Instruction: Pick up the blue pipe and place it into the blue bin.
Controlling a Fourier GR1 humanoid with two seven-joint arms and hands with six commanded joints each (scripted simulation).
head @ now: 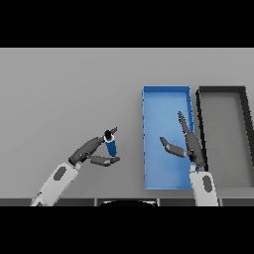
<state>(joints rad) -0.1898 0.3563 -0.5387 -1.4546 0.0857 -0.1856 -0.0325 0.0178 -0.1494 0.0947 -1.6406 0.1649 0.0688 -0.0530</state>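
The blue pipe (111, 146) is a short blue cylinder with a dark top end, standing nearly upright just left of the blue bin (149, 99). My left hand (88, 151) comes in from the lower left and is still open around the pipe, fingers at its top and thumb at its base. The blue bin is a long rectangular tray right of centre. My right hand (191, 144) hovers over the bin's right side, open, fingers straight and thumb spread to the left, holding nothing.
A black bin (200, 106) with a grey floor stands directly right of the blue bin, almost touching it. The grey table (64, 94) stretches to the left and back.
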